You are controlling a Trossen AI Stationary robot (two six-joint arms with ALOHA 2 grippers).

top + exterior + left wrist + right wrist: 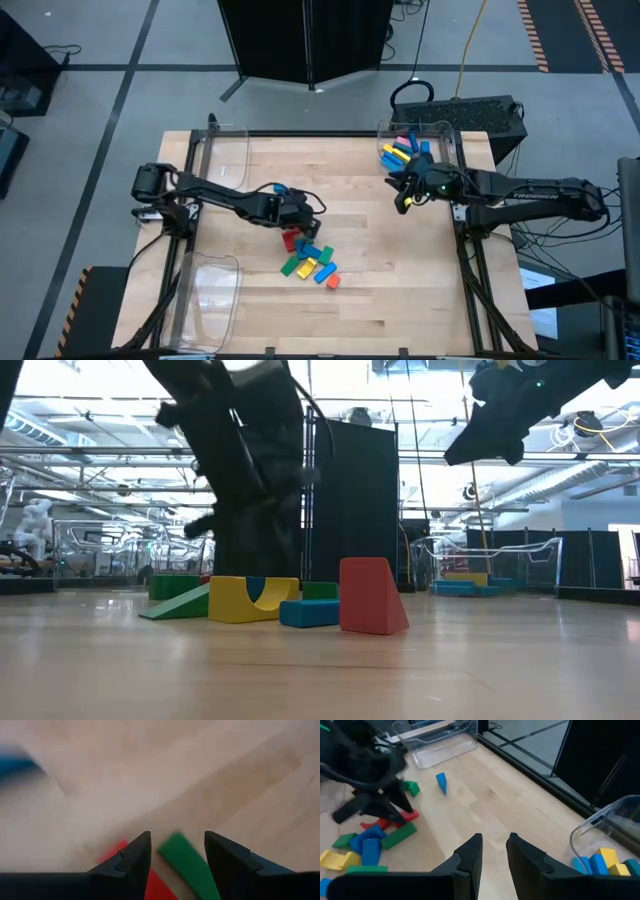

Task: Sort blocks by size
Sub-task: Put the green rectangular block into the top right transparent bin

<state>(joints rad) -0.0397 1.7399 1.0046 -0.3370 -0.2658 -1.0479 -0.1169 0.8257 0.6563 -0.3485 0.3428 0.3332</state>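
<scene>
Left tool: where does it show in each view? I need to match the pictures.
High view: left tool near table centre, at the far edge of the block pile.
Low view: dark shape left of centre, behind the yellow block.
Left wrist view: its own fingers in the foreground, astride a green block.
Right wrist view: far off, at the pile.
Shared landmark: the block pile.

Three clear bins (225,150); blocks (310,262) too clustered to count.

Left gripper (297,232) low, fingers parted; right gripper (402,190) raised (empty).
</scene>
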